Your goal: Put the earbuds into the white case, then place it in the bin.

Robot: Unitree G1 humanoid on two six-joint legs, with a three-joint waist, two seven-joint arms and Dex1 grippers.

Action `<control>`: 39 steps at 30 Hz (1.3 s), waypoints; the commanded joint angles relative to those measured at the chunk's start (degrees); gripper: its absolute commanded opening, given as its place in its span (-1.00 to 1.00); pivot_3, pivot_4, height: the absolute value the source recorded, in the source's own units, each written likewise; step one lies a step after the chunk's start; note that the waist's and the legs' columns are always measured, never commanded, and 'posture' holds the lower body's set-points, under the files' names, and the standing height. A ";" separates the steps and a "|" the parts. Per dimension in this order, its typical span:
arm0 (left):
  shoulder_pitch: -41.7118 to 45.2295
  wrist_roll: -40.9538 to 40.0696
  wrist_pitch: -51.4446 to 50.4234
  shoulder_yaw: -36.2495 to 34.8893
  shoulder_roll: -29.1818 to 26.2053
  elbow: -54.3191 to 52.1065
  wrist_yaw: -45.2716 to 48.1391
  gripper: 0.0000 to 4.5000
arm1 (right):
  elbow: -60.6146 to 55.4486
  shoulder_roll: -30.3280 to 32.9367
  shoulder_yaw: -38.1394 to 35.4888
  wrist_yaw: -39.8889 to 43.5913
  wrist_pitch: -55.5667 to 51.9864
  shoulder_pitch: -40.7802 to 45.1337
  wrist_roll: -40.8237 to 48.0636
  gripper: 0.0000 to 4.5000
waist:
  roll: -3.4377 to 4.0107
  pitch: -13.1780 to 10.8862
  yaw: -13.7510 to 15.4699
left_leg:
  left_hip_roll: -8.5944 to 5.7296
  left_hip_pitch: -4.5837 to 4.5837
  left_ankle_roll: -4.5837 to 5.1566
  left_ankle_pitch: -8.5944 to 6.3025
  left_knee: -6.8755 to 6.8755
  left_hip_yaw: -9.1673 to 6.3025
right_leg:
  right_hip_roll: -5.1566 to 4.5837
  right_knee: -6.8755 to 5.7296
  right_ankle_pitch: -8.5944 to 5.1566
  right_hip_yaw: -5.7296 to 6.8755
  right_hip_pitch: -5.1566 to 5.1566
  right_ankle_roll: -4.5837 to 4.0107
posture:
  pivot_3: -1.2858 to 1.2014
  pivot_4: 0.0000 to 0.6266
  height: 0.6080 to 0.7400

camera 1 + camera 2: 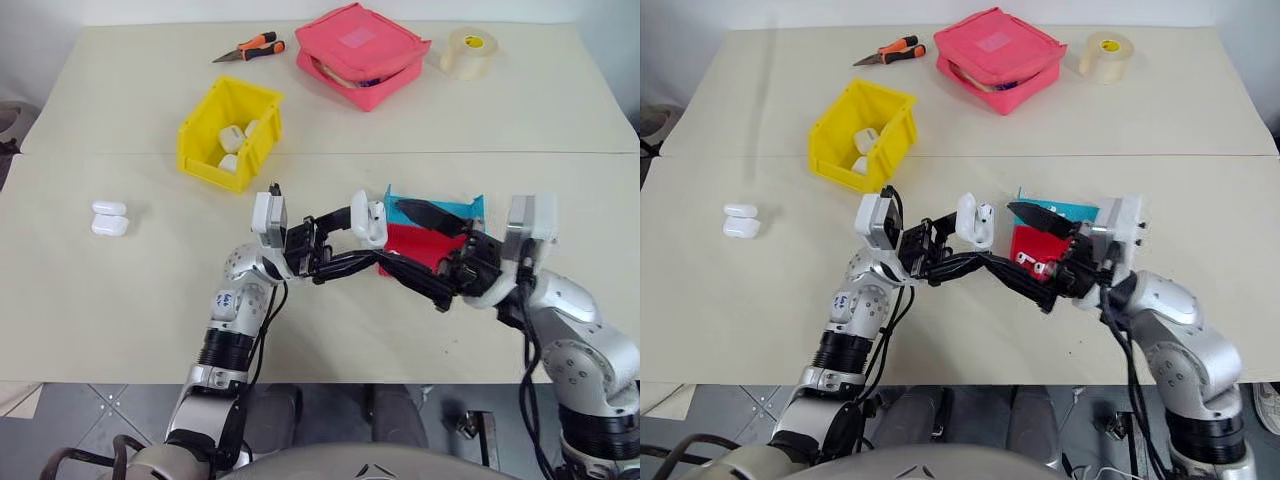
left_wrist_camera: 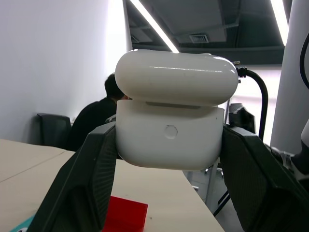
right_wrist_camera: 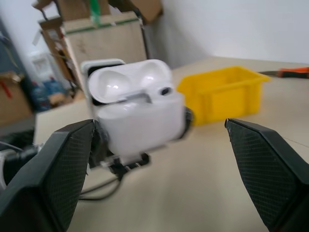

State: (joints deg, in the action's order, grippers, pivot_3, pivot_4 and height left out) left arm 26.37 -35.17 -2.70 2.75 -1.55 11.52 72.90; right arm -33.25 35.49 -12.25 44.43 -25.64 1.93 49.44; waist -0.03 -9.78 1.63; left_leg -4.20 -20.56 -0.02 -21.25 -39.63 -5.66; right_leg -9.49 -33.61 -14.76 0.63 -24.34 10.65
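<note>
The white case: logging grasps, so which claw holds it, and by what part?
The left claw grips the white case by its lower body's two sides, lid open.

The left gripper [image 1: 962, 240] is clamped on the white case [image 1: 975, 222] with its lid up, raised over the table [image 1: 760, 300], while the right gripper [image 1: 1035, 255] stands spread just beside it, over the red tray [image 1: 1032, 243].

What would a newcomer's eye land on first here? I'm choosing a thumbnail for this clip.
Probably the white case, lid open, held up above the table's middle by the shut left gripper, with the right gripper open just beside it over the red tray and blue tray. Next come the yellow bin farther back, with cases inside, and the pink pouch near the far edge.
</note>
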 commanded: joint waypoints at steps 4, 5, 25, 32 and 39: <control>-1.09 1.49 4.71 -0.29 -3.57 -1.30 3.09 0.24 | 7.00 8.98 -14.68 11.73 8.61 -12.30 -8.38 0.99 | 0.00 0.00 -0.09 | 0.00 0.01 0.03 -0.01 0.04 0.39 | 0.00 0.05 0.00 0.05 0.05 0.00 | 0.03 -0.52 1.00; -1.48 1.75 5.26 -0.22 -4.11 -1.33 3.37 0.24 | 10.11 10.10 -15.97 14.33 11.95 -14.03 -11.21 0.99 | 0.00 0.00 -0.10 | 0.01 0.01 0.03 -0.01 0.04 0.40 | 0.01 0.05 0.00 0.06 0.05 0.00 | 0.03 -0.52 1.00; -5.07 2.12 7.54 -0.20 -4.26 -4.37 -1.97 0.24 | 36.17 25.14 6.65 22.86 2.03 24.21 -28.80 0.99 | 0.15 -0.04 -0.30 | 0.09 0.29 0.05 -0.05 -0.08 0.02 | -0.02 0.22 0.04 0.03 0.37 0.07 | 0.03 -0.52 1.00; -4.61 2.23 7.87 0.04 -3.54 -3.90 -2.84 0.24 | 46.51 20.42 22.54 24.18 -1.38 43.75 -41.18 0.99 | 0.14 -0.04 -0.18 | 0.04 0.03 0.04 -0.08 -0.09 -0.04 | -0.05 0.24 0.04 0.11 0.16 0.06 | 0.03 -0.52 1.00; -5.23 2.34 8.44 0.30 -2.95 -4.80 -4.01 0.24 | 61.16 15.40 31.80 26.76 8.19 53.37 -52.22 0.99 | 0.15 -0.04 -0.53 | 0.03 -0.60 0.01 -0.06 -0.32 0.02 | -0.06 0.08 0.04 0.21 -0.41 0.07 | 0.03 -0.52 1.00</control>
State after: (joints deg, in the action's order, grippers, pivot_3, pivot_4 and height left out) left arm 21.49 -32.89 4.68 2.97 -4.68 9.24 69.32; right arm 25.72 50.75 19.93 70.70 -19.99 53.62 -1.07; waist 0.12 -9.83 1.11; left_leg -4.17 -21.16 -0.01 -21.30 -39.96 -5.64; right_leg -9.55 -33.55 -14.71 0.84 -24.75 10.72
